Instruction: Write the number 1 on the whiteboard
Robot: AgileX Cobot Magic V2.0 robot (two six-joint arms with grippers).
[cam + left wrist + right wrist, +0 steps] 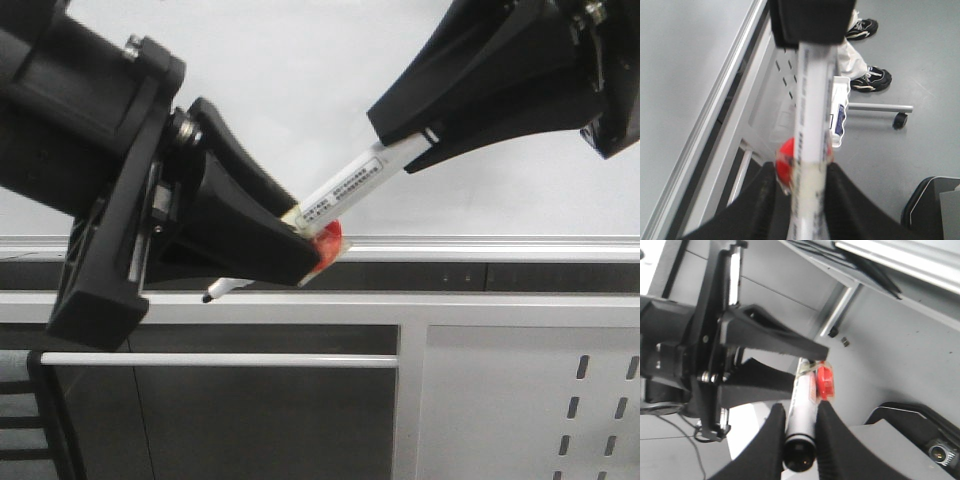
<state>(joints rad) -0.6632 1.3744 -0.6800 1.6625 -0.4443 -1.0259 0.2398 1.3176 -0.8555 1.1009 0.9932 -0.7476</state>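
White marker (pixel 350 190) spans both claws in front view: left claw (pixel 300 255) clenched on its lower end by a red tab (pixel 328 243), right claw (pixel 405 150) clenched on the upper; whiteboard (pixel 300 70) behind is blank, no 1 yet, so I judge a handover or uncapping, with the tip next needing to reach the board. Left wrist: marker (pixel 812 120) runs over grey floor, board frame (pixel 715 105) beside, someone's shoes (pixel 867 80) near a caster. Right wrist: fingers (pixel 771 440) pinch the barrel (pixel 802 405); no worktop visible.

White marker (pixel 350 187), red tag (pixel 328 243); pale whiteboard (pixel 300 70).
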